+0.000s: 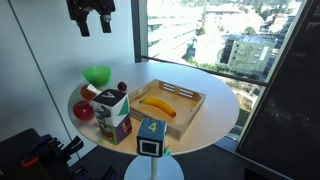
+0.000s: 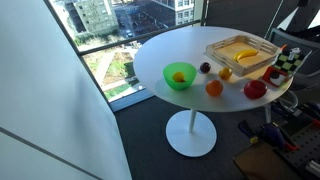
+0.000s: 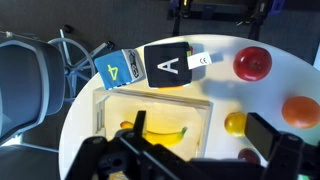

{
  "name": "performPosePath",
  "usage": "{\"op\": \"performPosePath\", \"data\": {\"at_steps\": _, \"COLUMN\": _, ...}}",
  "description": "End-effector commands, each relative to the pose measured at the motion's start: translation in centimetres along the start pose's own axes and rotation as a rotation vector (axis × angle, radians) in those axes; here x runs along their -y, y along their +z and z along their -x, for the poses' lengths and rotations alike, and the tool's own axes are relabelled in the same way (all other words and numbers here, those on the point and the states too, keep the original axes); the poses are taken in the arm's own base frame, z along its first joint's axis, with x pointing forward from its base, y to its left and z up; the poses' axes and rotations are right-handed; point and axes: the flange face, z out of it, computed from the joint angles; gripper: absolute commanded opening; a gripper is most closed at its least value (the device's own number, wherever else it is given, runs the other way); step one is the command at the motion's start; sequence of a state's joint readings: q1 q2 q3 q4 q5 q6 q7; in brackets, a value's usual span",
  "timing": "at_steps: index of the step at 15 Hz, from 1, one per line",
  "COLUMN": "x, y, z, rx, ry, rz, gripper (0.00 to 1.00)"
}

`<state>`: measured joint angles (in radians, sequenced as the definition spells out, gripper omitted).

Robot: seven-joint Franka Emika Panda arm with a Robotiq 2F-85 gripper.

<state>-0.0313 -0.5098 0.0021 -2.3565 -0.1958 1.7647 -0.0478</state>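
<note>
Overhead, the gripper (image 1: 94,27) hangs open and empty, high above the wooden tray (image 1: 182,90).
Inside the tray lies a banana (image 1: 157,104), seen in the wrist view between the spread fingers (image 3: 280,150). Just outside the tray's edge stand a black "A" block (image 3: 167,65) and a blue "4" block (image 3: 120,68); a red apple (image 3: 253,63) and a green bowl (image 1: 97,75) sit near the tray, all on the round white table (image 1: 218,105).

In an exterior view, the top edge is cutting off the gripper (image 1: 95,27) upper body. Wrist view: dark, blurred fingers (image 3: 268,138) are hiding the tray (image 3: 150,105) near rim; RH edge is clipping the orange (image 3: 303,110). In an exterior view, RH edge is close to the blocks (image 2: 291,62); item in green bowl (image 2: 172,84) is showing too small to ID.
</note>
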Motion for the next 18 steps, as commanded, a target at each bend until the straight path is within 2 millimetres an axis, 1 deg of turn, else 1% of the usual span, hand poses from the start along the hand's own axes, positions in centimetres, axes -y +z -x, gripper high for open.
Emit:
{"op": "performPosePath", "data": {"at_steps": 1, "x": -0.3, "y": 0.2, "z": -2.1, "rx": -0.019, "ry": 0.038, "rz": -0.062, "gripper": 1.0}}
{"op": "performPosePath", "data": {"at_steps": 5, "x": -0.5, "y": 1.4, "z": -4.0, "rx": -0.027, "ry": 0.049, "rz": -0.123, "gripper": 1.0}}
{"op": "performPosePath", "data": {"at_steps": 8, "x": -0.9, "y": 2.2, "z": -5.3, "rx": -0.02, "ry": 0.093, "rz": -0.145, "gripper": 1.0}}
{"op": "performPosePath", "data": {"at_steps": 13, "x": -2.5, "y": 3.8, "z": -7.0, "rx": 0.004, "ry": 0.208, "rz": -0.165, "gripper": 1.0}}
{"op": "performPosePath", "data": {"at_steps": 18, "x": -4.4, "y": 6.3, "z": -8.7, "rx": 0.028, "ry": 0.343, "rz": -0.172, "gripper": 1.0}}
